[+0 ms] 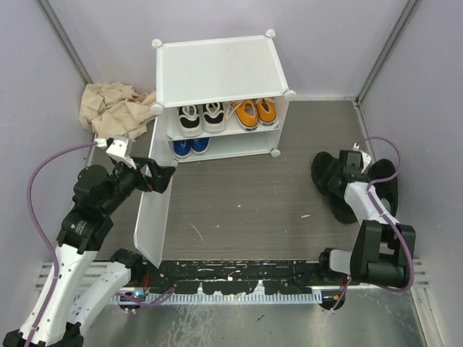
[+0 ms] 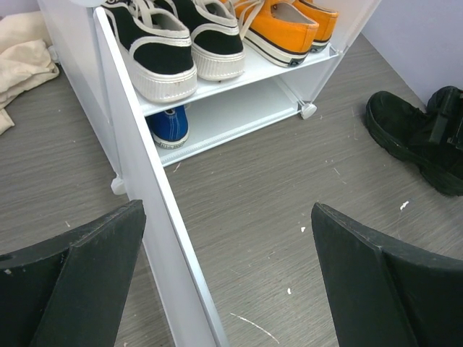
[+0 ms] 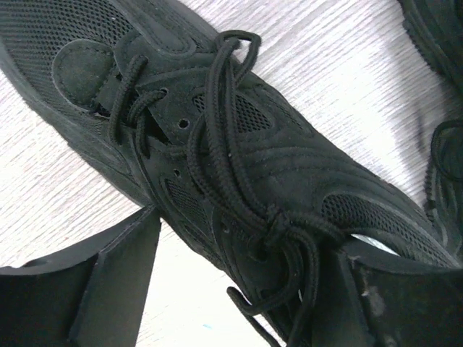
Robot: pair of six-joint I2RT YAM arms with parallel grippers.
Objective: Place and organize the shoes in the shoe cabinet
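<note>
The white shoe cabinet (image 1: pixel 217 69) stands at the back with its door (image 1: pixel 152 210) swung open toward me. White-and-black shoes (image 1: pixel 201 118) and orange shoes (image 1: pixel 255 112) sit on the shelf, and blue shoes (image 1: pixel 191 147) sit below. My left gripper (image 1: pixel 163 176) is open, with the door's edge (image 2: pixel 145 195) between its fingers and close to the left one. Two black shoes (image 1: pixel 329 181) lie on the floor at right. My right gripper (image 3: pixel 246 267) is open and straddles one black shoe (image 3: pixel 275 159) at its laces.
A crumpled beige cloth (image 1: pixel 112 107) lies left of the cabinet, against the wall. The second black shoe (image 3: pixel 441 43) lies just beside the first. Grey walls close in both sides. A black rail (image 1: pixel 231 278) runs along the near edge.
</note>
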